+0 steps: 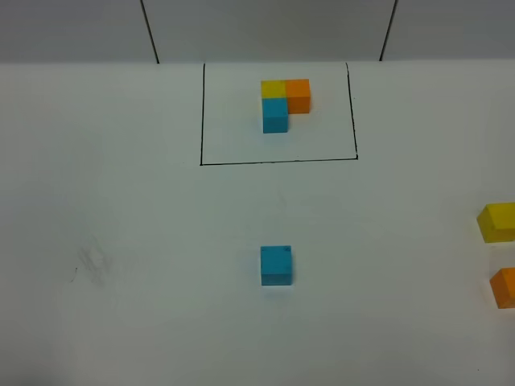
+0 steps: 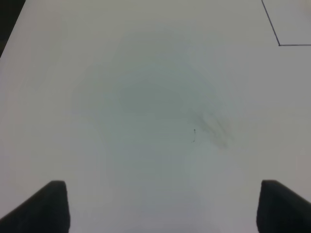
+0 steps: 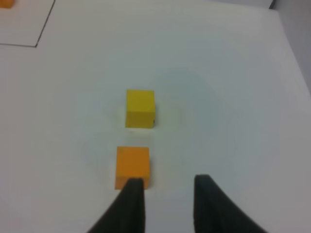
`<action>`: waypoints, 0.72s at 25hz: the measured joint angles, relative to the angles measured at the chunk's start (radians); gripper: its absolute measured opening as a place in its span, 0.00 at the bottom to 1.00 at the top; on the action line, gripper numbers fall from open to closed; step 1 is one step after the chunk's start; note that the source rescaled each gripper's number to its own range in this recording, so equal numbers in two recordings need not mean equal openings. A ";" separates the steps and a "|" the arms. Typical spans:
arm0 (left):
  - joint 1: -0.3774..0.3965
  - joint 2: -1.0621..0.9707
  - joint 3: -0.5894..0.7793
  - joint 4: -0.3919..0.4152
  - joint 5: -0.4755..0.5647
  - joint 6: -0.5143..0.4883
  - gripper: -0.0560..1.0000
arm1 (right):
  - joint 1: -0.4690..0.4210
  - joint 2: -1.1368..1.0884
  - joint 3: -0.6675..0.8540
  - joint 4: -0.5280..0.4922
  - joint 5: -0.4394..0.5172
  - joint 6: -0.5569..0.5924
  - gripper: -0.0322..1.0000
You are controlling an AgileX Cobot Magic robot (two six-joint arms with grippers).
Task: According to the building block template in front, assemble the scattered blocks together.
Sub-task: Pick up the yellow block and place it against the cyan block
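The building block template (image 1: pixel 283 103) lies at the back middle: joined yellow, orange and cyan-blue cubes in an L, inside a thin black drawn rectangle (image 1: pixel 278 162). The loose cyan-blue cube (image 1: pixel 276 265) sits alone at the table's middle. The loose yellow cube (image 1: pixel 499 222) and orange cube (image 1: pixel 504 287) sit at the right edge, partly cut off. In the right wrist view the yellow cube (image 3: pixel 140 108) lies beyond the orange cube (image 3: pixel 132 166). My right gripper (image 3: pixel 169 182) is narrowly open and empty, one fingertip (image 3: pixel 134 187) just beside the orange cube. My left gripper (image 2: pixel 165 206) is wide open and empty over bare table.
The white table (image 1: pixel 121 241) carries a faint grey smudge (image 1: pixel 92 265) on the left, which also shows in the left wrist view (image 2: pixel 214 128). A corner of the drawn rectangle (image 2: pixel 279 44) shows there too. Neither arm shows in the exterior high view.
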 joint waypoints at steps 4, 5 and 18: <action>0.000 0.000 0.000 0.000 0.000 0.000 0.67 | 0.000 0.000 0.000 0.000 0.000 0.000 0.03; 0.000 0.000 0.000 0.000 0.000 0.000 0.67 | 0.000 0.000 0.000 0.000 0.000 0.000 0.03; 0.000 0.000 0.000 0.000 0.000 0.000 0.67 | 0.000 0.000 0.000 -0.002 0.000 0.007 0.03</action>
